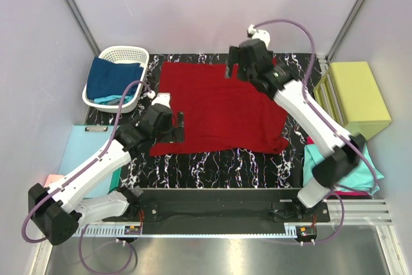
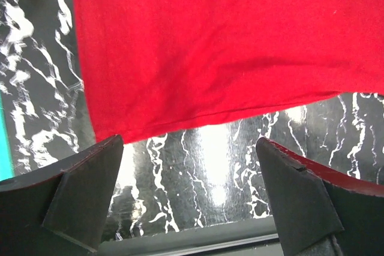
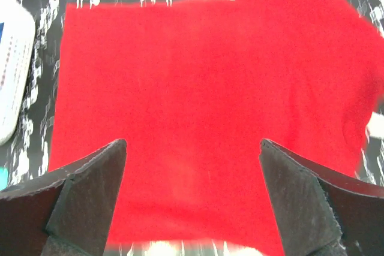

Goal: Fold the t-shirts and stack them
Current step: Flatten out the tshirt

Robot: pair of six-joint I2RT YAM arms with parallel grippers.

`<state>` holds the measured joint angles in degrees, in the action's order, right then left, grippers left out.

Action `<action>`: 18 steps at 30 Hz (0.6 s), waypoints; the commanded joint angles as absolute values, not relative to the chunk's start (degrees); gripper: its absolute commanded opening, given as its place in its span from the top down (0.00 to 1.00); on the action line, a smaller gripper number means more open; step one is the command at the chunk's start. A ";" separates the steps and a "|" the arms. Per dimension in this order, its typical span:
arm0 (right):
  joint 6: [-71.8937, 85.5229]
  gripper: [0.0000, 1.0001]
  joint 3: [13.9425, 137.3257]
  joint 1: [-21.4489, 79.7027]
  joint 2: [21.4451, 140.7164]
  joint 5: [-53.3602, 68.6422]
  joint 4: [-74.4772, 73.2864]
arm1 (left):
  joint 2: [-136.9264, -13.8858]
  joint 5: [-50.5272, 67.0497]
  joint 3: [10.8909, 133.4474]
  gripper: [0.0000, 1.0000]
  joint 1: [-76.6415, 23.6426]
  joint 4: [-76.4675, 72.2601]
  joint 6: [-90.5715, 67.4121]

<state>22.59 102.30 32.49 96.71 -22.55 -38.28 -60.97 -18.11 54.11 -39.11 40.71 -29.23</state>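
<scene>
Black marbled tabletop [image 1: 219, 165], pale walls [image 1: 193, 4]; dark red t-shirt [image 1: 219, 111] flat at centre; white basket [image 1: 122, 56] at far-left corner; left gripper [image 1: 181, 127] and right gripper [image 1: 237, 69] jaws apart.

A black worktop [image 1: 219, 162] veined with white marbling carries a white slotted laundry basket [image 1: 122, 51] at its far left corner. A yellow-green box [image 1: 360, 91] stands just off the worktop's right edge. At the left edge lies a flat pale-teal sheet [image 1: 80, 145] with a clip [image 1: 96, 129] on its far end, and a pink corner [image 1: 53, 179] shows nearer.
</scene>
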 commanded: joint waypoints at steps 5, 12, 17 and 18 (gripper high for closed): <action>42.42 0.17 63.22 39.28 68.93 -28.57 -35.42 | -60.02 -14.42 44.39 0.01 -39.55 32.43 -36.92; 48.77 0.00 64.43 45.25 70.14 -31.11 -59.50 | -64.51 -12.13 47.63 0.01 -39.81 35.68 -34.19; 59.58 0.03 60.21 49.30 73.12 -29.54 -63.53 | -67.41 -12.05 49.39 0.01 -39.81 35.95 -33.31; 61.85 0.05 59.16 49.48 75.47 -29.18 -64.41 | -67.93 -11.87 49.57 0.01 -39.81 36.03 -33.31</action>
